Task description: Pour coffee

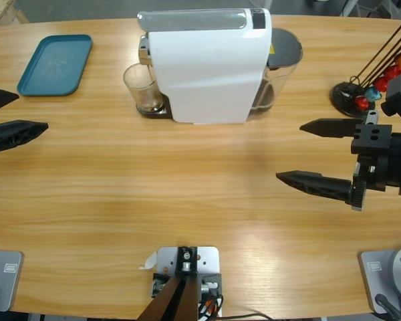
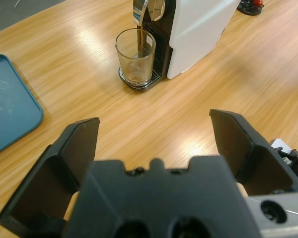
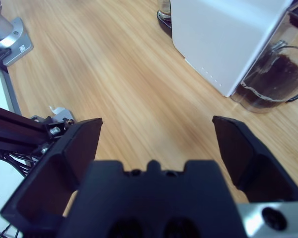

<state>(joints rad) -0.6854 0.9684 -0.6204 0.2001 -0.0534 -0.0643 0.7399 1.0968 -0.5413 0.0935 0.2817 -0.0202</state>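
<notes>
While the machine ran, this was how things stood on the table [image 1: 200, 200].

Coffee: a thin brown stream fell from the spout into the glass [image 2: 135, 58]; a shallow brown layer of coffee [image 2: 137, 75] lay in the bottom.

Glass: it stood upright on the drip tray, tucked against the front of the white coffee machine [image 1: 210, 63], toward the far edge of the table.

Left gripper [image 1: 3, 117]: its jaws were spread wide and held nothing. It hung well above the table at its left edge, near the teal tray [image 1: 55, 64].

Right gripper [image 1: 317, 154]: likewise spread wide and empty, at the right side, near the capsule stand [image 1: 367, 90].

Key relation: in the left wrist view the glass sat straight ahead of the left gripper's jaws, with bare wood between. From the right gripper the machine's body blocked most of the glass.

Nearer arm: I judged the left arm better placed, since the glass was on the machine's left side.

Next move, as a guess: a level approach along the table, jaws closing around the upright glass once the stream stopped.
</notes>
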